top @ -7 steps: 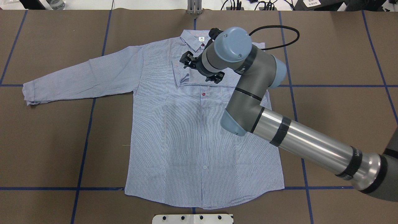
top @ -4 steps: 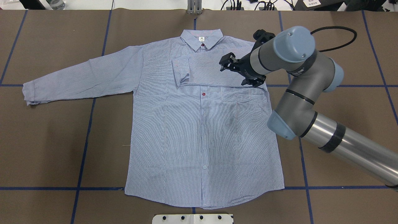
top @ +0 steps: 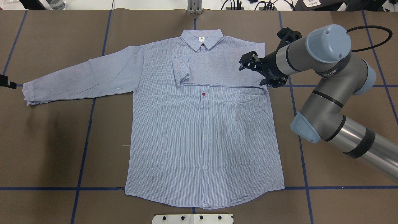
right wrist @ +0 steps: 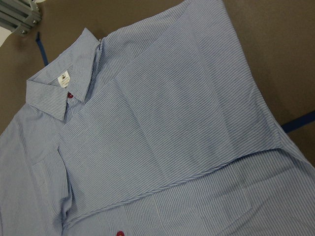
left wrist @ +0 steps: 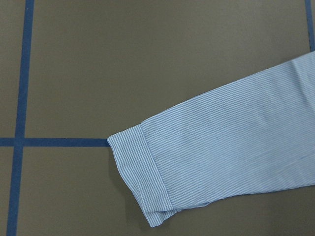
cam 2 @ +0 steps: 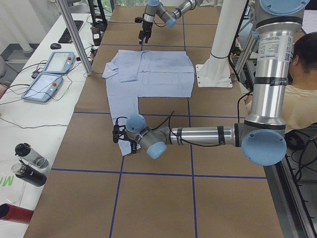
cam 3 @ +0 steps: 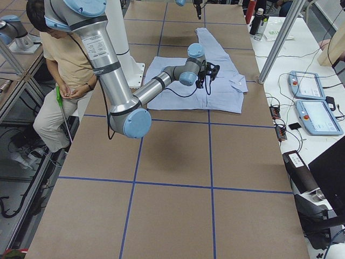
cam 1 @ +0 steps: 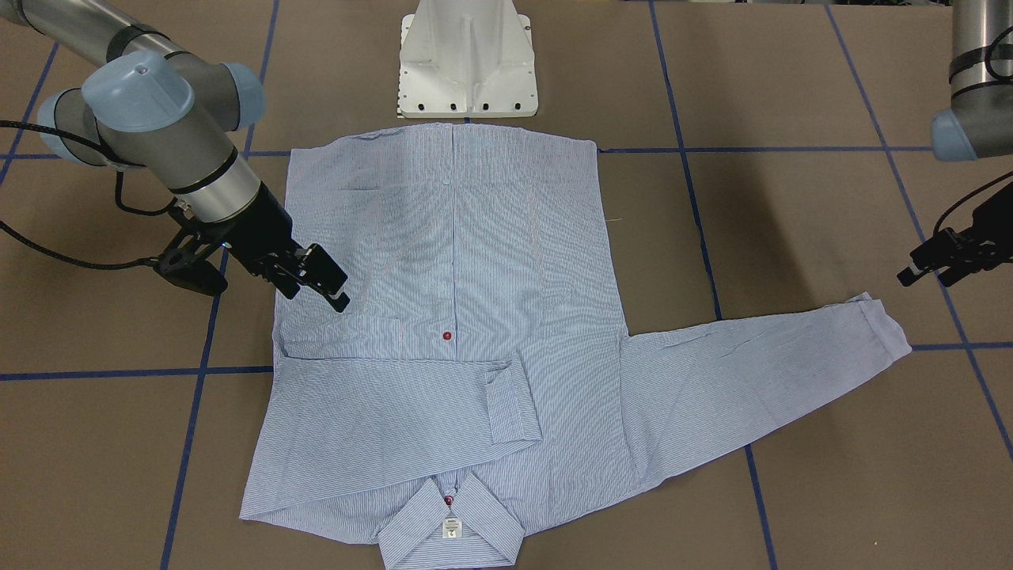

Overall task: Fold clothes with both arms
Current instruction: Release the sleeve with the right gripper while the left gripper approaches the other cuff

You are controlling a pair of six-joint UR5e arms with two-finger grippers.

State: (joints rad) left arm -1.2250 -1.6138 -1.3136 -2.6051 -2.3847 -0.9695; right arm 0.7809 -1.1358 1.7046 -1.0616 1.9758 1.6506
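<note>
Brown desk (top: pixel 46 140) holds the striped shirt (top: pixel 192 133) flat, loose sleeve (top: pixel 84 76) toward 9 o'clock. Jaws of the right arm (top: pixel 323 93) gape empty; those of the left arm (cam 1: pixel 977 71) — also open and empty. A shallow cuff (top: pixel 28 93) pinch could slip, skewing the fold.

We see the shirt (top: pixel 202 130) as thin woven cloth, matt and finely striped, soft, with shallow wrinkles. Its red buttons (top: pixel 203 94) carry a slight shine, and the neck label (top: pixel 201 39) inside its collar looks like a small white matt tag. Under the shirt the table cover (top: pixel 56 140) looks to us like brown paper, matt and smooth, crossed by flat blue tape lines (top: pixel 84 152). Beside the shirt's pocket side, the right arm (top: pixel 384 157) shows bare metal with a bright sheen on its tube, dull grey joints and light blue caps (top: pixel 325 39) like smooth plastic. The right gripper (top: pixel 259 72) is black and matt. Past the shirt's hem, the pedestal base (cam 1: pixel 467 55) is white, smooth and softly glossy.
</note>
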